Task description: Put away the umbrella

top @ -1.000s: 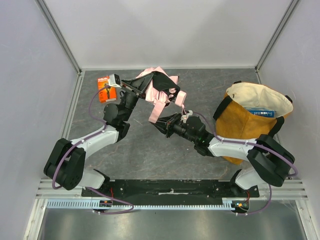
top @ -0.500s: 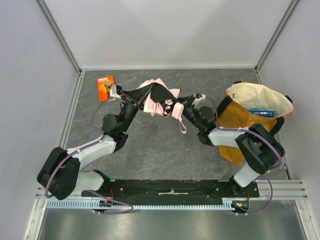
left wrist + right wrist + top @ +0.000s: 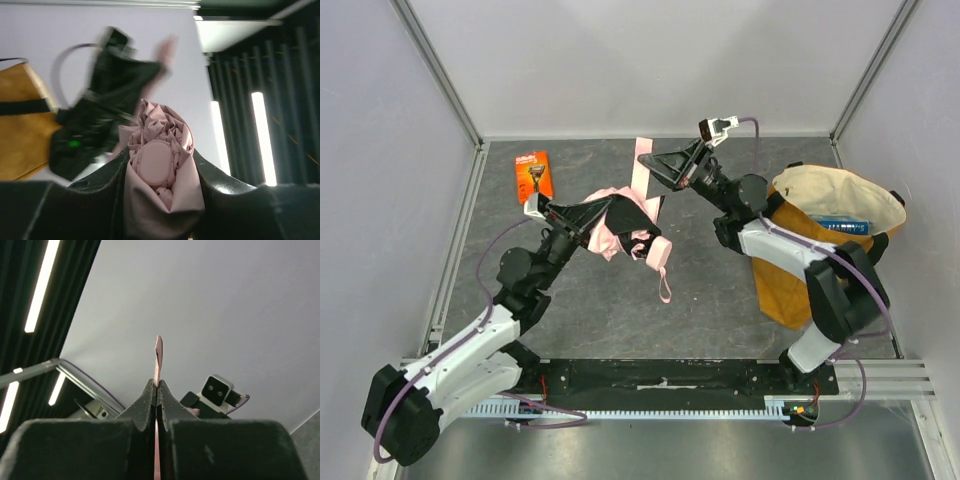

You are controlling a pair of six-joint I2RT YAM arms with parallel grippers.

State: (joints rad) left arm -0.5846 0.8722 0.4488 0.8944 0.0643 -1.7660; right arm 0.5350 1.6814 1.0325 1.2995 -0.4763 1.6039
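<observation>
Pale pink umbrella (image 3: 620, 228), crumpled, raised above mid-table, strap (image 3: 643, 165) stretched upward

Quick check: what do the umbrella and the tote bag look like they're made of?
The umbrella: thin pink fabric, matte, bunched in soft crumpled folds. The tote bag: heavier mustard cloth, likely canvas, matte, cream lining, black straps.

Robot lab cell: white panel walls (image 3: 650, 60), aluminium frame posts (image 3: 436, 65), grey tabletop (image 3: 610, 325).
</observation>
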